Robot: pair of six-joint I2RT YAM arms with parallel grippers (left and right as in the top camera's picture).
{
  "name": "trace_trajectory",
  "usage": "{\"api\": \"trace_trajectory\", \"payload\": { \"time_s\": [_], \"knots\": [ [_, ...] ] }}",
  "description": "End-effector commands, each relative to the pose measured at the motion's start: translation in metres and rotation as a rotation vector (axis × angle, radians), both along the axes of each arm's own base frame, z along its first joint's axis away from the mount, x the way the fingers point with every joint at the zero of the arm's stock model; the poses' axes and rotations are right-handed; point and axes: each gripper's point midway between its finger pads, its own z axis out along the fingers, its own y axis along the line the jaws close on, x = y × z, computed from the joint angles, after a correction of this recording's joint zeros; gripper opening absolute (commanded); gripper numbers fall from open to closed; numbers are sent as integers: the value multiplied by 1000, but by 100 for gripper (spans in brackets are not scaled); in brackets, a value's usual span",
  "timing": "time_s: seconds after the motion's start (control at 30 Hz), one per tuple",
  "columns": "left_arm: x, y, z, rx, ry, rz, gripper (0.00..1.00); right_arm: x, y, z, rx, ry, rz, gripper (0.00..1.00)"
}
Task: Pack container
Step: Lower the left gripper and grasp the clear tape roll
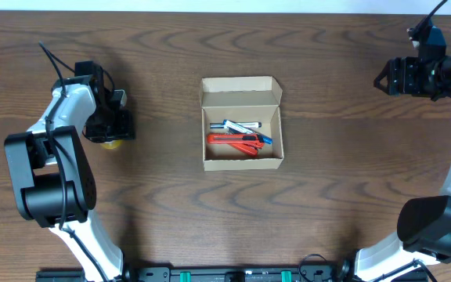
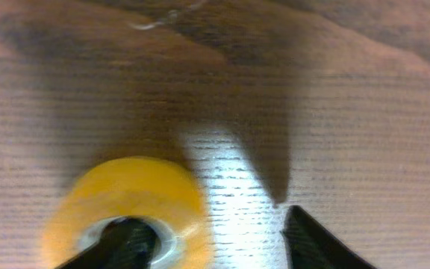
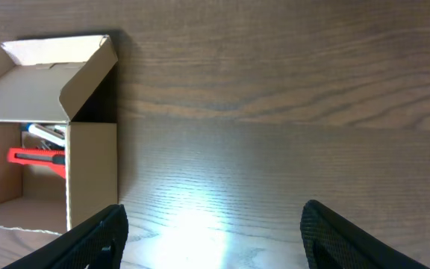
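The container [image 1: 241,160], a tan cardboard box, stands open at the table's middle with its lid flap up at the far side. Inside lie a red utility knife [image 1: 233,140] and a blue-and-white marker [image 1: 245,126]. It also shows in the right wrist view [image 3: 92,164] at the left, with the knife [image 3: 36,158] inside. My left gripper [image 1: 110,131] is open over a yellow tape roll [image 1: 113,144] at the table's left. In the left wrist view one finger sits in the roll's [image 2: 136,190] core and the other stands apart outside it, so the left gripper [image 2: 207,224] straddles the roll's wall. My right gripper [image 1: 384,78] is open and empty at the far right, and shows over bare table in its wrist view [image 3: 211,220].
The dark wood table [image 1: 351,180] stretches between the box and both arms. The arm bases stand at the front left [image 1: 49,188] and front right [image 1: 437,227].
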Motion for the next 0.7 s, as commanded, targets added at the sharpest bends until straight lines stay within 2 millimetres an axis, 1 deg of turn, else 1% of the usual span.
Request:
{"api": "trace_trajectory", "payload": {
  "time_s": [0.0, 0.03, 0.07, 0.1, 0.13, 0.17, 0.3, 0.43, 0.47, 0.53, 0.6, 0.67],
  "knots": [
    [-4, -6, -4, -29, 19, 2, 32, -2, 6, 3, 1, -9, 22, 73],
    [-4, -7, -4, -35, 19, 4, 21, -2, 6, 3, 1, -9, 22, 73],
    [-4, -8, -4, -40, 20, 19, 15, -2, 6, 3, 1, -10, 23, 73],
    [-4, -8, -4, -41, 21, 25, 14, -2, 6, 3, 1, -10, 23, 73],
    [-4, -8, -3, -44, 23, 27, 9, -2, 6, 3, 1, -10, 23, 73],
    [-5, -9, -3, -47, 25, 28, 6, -2, 6, 3, 1, -10, 23, 73],
    [-8, -14, -2, -77, 39, 28, 6, -1, 6, 3, 1, -11, 23, 73],
    [-11, -20, 9, -87, 31, -11, 6, -1, 5, 4, -1, -15, 23, 73],
    [-9, -22, 15, -85, 16, -35, 6, 0, 5, 4, -2, -15, 23, 73],
    [-4, -27, 33, -78, -28, -79, 6, 0, 5, 4, -1, -15, 23, 73],
    [4, -34, 58, -62, -83, -120, 6, 0, 5, 4, -2, -17, 23, 73],
    [13, -45, 89, -57, -155, -163, 6, 0, 5, 4, -2, -18, 23, 73]
  ]
}}
